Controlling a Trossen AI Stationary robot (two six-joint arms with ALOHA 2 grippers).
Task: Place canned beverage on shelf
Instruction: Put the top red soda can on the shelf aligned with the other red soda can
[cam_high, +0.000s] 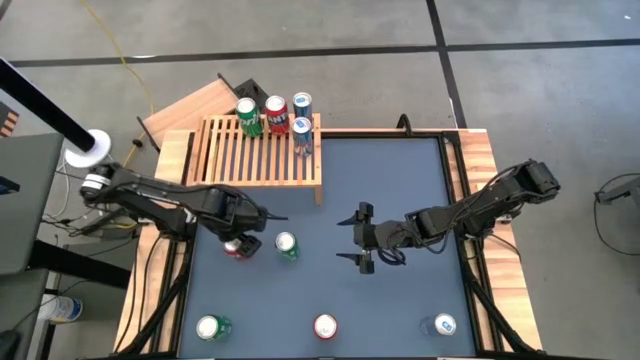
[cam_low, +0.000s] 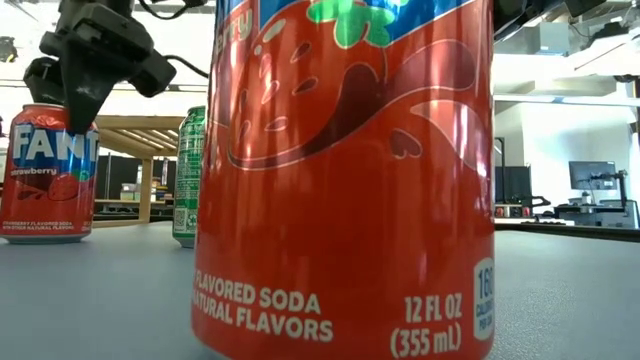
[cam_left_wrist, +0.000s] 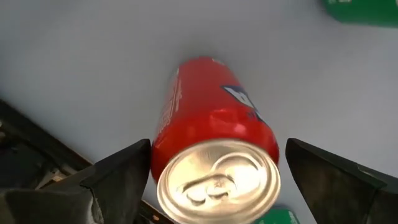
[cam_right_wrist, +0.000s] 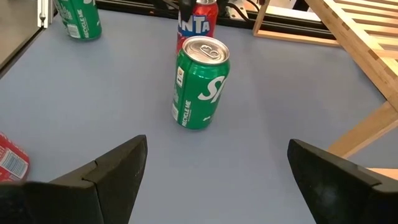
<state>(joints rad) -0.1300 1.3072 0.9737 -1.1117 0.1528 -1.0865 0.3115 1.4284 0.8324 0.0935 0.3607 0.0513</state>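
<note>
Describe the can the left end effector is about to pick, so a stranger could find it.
Start at the slatted wooden shelf. On the blue table just in front stand two cans; the red can sits under the open left end effector, its green neighbour stands free.

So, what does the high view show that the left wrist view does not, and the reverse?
Only the high view shows the shelf with four cans on it, the open right gripper over the mat, and three cans along the near edge. Only the left wrist view shows the red can's pull-tab lid between the fingers. Both show the open left gripper above the red can, with a green can beside it.
</note>
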